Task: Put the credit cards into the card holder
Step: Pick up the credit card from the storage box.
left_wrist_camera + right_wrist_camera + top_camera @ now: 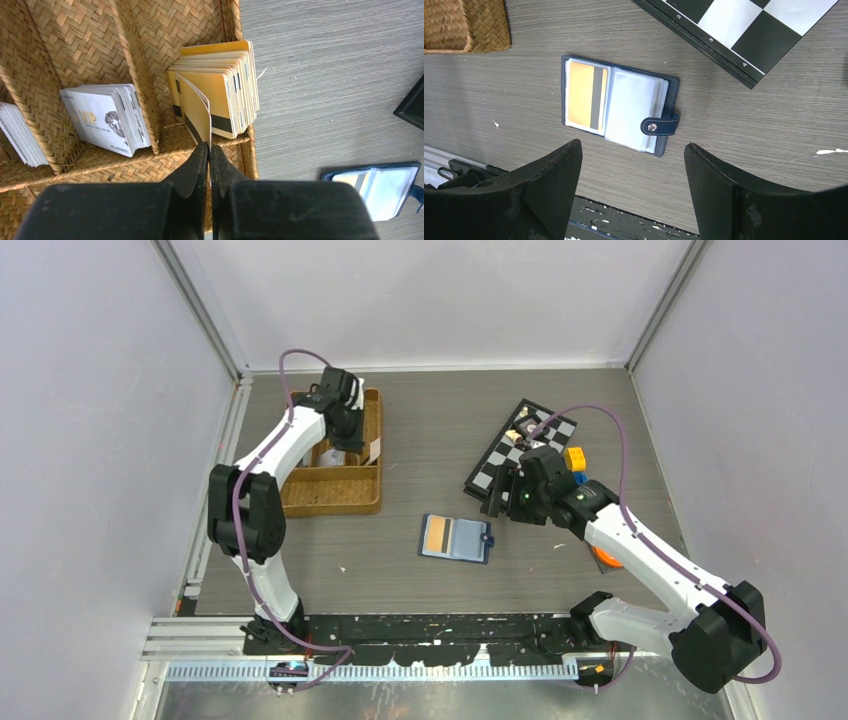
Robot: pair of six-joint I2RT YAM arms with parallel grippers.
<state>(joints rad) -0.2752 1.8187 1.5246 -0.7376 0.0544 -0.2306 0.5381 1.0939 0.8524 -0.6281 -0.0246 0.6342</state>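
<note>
The navy card holder (456, 538) (619, 107) lies open on the table, with one orange card (585, 95) in its left pocket and its snap tab on the right. It also shows at the lower right of the left wrist view as the card holder (377, 187). My left gripper (209, 146) (345, 440) is down in the wicker tray, shut on the edge of one orange-tan card (197, 112) pulled off a stack of orange cards (220, 90). My right gripper (631, 150) (505, 495) hangs open and empty above the table, near the holder's right side.
The wicker tray (335, 495) also holds a stack of white VIP cards (102, 122) and another white stack (17, 132). A checkerboard (520, 445) (749, 30) with small pieces lies behind the right gripper. A yellow block (574, 457) and an orange object (605, 558) sit near the right arm.
</note>
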